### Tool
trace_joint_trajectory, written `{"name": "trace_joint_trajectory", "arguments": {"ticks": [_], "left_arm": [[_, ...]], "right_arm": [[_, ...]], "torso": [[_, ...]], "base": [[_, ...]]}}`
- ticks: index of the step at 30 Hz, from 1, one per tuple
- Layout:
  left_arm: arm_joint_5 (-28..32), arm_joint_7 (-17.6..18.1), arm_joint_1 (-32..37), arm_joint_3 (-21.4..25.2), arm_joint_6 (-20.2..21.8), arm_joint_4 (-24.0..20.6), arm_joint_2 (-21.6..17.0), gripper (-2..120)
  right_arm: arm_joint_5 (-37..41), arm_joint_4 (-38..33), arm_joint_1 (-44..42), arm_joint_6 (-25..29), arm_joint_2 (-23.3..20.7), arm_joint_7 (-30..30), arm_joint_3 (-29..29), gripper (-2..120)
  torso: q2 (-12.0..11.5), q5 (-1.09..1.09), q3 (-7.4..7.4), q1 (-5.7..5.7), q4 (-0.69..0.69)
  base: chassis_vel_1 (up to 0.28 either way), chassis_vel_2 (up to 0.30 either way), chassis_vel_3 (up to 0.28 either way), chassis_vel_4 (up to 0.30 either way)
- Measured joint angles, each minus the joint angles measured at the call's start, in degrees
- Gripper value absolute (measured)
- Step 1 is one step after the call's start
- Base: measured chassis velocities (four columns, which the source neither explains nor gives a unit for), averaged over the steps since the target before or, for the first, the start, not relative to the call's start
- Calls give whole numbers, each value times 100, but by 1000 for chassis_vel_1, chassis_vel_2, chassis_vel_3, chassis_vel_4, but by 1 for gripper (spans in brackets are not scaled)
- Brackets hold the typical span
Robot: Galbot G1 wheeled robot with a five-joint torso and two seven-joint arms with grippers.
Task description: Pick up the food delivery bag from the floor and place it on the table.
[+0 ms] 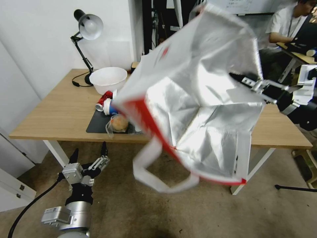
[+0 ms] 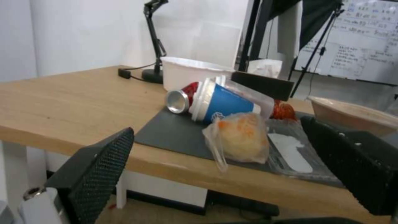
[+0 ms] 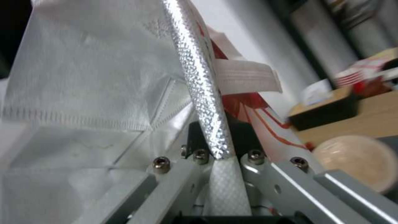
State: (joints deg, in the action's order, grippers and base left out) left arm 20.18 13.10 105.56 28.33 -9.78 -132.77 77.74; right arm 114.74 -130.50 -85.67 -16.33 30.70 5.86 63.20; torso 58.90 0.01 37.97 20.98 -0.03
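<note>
The right gripper (image 1: 256, 86), at centre right, pinches the rim of the food delivery bag (image 1: 198, 99), so it hangs tilted mid-frame above the table (image 1: 56, 112). Lower left, the left gripper (image 1: 89, 155) waits with fingers spread.

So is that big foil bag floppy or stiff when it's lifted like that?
Probably floppy: the food delivery bag hangs tilted and creased from the right gripper, pinched at one rim. Its strap handle droops loosely. It looks empty, so likely light and prone to swinging.
</note>
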Motion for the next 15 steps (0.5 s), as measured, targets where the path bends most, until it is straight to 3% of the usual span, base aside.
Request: {"name": "trace_joint_trajectory", "arguments": {"ticks": [5, 15], "left_arm": [[20, -2, -52, -66, 31, 74, -122, 100], [-46, -3, -27, -117, 20, 78, -90, 100]], "right_arm": [[-42, 46, 90, 640, 272, -894, -124, 0], [-229, 280, 216, 954, 508, -1865, -446, 0]], "torso": [[0, -2, 0, 0, 1], [0, 0, 0, 0, 3]], "base": [[0, 0, 0, 0], [0, 0, 0, 0]]}}
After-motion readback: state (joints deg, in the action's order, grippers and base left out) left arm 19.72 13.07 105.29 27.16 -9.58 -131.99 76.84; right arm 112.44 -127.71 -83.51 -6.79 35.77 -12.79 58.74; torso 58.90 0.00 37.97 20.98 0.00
